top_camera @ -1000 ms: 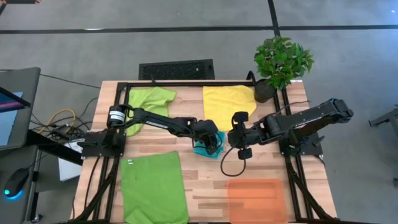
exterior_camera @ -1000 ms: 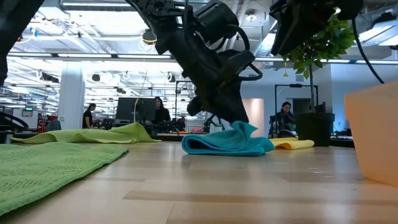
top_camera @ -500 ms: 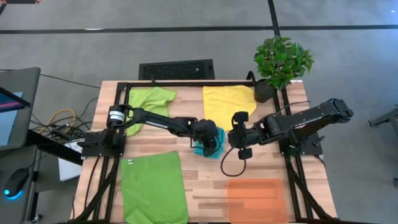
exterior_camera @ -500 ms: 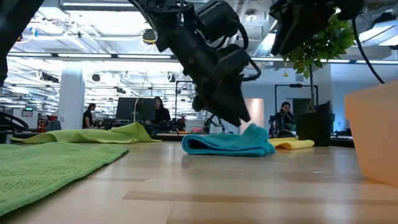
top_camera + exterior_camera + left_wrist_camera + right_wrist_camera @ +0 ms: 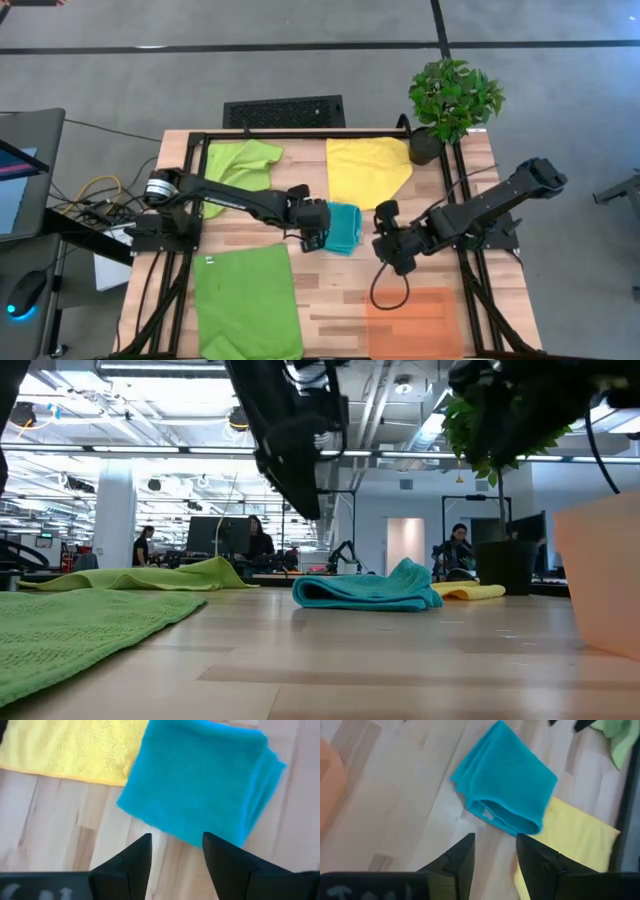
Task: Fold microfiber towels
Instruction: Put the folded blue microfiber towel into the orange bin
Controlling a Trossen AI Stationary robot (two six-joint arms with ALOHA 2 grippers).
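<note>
Microfiber towels lie about the wooden counter (image 5: pixel 320 300). The teal towel (image 5: pixel 344 228) sits mid-counter as a plush, folded, layered packet, apparently finished. The left hand (image 5: pixel 318 235) hangs released just beside it; the right hand (image 5: pixel 392 248), also empty with fingers apart, waits nearby. Next, probably, the right hand goes to the teal towel.

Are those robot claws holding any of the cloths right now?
No. The left gripper and right gripper are both open and empty; the folded teal towel lies free.
</note>
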